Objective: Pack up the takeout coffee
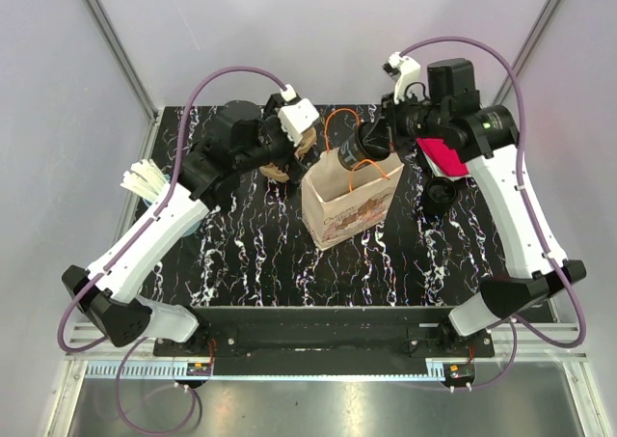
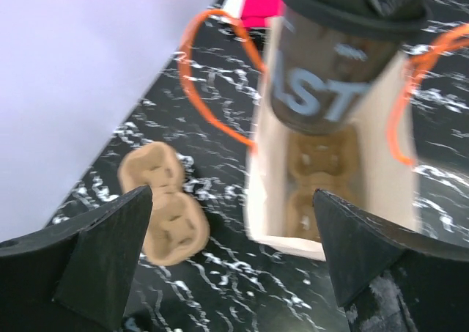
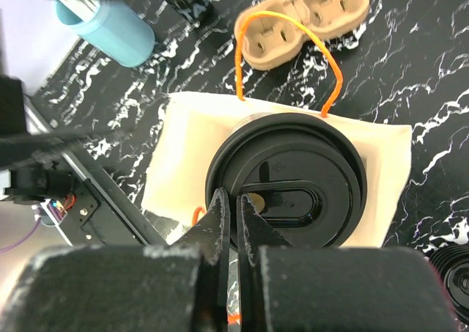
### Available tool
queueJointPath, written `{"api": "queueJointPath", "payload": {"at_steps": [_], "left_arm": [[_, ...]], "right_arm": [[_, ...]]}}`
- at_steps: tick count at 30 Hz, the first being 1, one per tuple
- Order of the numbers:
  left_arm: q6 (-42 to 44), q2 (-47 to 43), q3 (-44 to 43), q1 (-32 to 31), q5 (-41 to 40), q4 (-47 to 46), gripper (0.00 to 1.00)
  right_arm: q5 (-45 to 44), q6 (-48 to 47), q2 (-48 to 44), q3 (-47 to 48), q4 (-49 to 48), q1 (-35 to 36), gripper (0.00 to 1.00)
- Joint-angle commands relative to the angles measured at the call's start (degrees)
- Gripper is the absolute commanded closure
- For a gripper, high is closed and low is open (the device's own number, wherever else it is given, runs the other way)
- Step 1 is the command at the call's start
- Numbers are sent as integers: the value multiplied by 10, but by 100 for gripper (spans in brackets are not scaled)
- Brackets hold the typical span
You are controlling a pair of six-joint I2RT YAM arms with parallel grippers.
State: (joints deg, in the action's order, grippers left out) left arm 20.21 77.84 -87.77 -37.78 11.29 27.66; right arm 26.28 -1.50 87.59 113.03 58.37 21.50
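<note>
A dark takeout coffee cup [image 2: 330,75] with a black lid [image 3: 293,178] hangs tilted over the mouth of a paper bag [image 1: 349,205] with orange handles. My right gripper [image 3: 236,204] is shut on the rim of the lid. A brown cardboard cup carrier [image 2: 319,178] lies inside the bag [image 2: 271,200]. A second carrier [image 2: 165,207] lies on the black marble table left of the bag. My left gripper [image 2: 234,251] hovers open above the table between that carrier and the bag, holding nothing.
A light blue cup [image 3: 110,24] with white sticks [image 1: 145,181] stands at the table's left edge. A pink item [image 1: 443,155] and a black round object [image 1: 442,196] lie right of the bag. Grey walls close in the back and sides.
</note>
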Motion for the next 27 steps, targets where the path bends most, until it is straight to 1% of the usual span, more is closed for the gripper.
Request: {"api": "queueJointPath", "payload": {"at_steps": [1, 7, 12, 20, 25, 27], "left_arm": [[20, 21, -6, 17, -11, -72, 1], [14, 66, -28, 37, 25, -89, 1], [11, 108, -49, 38, 46, -92, 1], [7, 156, -87, 44, 60, -87, 1], [0, 164, -95, 46, 73, -81, 1], [-1, 165, -94, 46, 76, -81, 3]], "right_arm": [[-41, -10, 26, 20, -5, 20, 100], [-84, -31, 47, 18, -4, 34, 100], [-102, -48, 66, 21, 4, 36, 100], [-102, -99, 81, 16, 20, 45, 100], [-99, -138, 90, 12, 35, 50, 100], [-92, -162, 90, 3, 39, 55, 100]]}}
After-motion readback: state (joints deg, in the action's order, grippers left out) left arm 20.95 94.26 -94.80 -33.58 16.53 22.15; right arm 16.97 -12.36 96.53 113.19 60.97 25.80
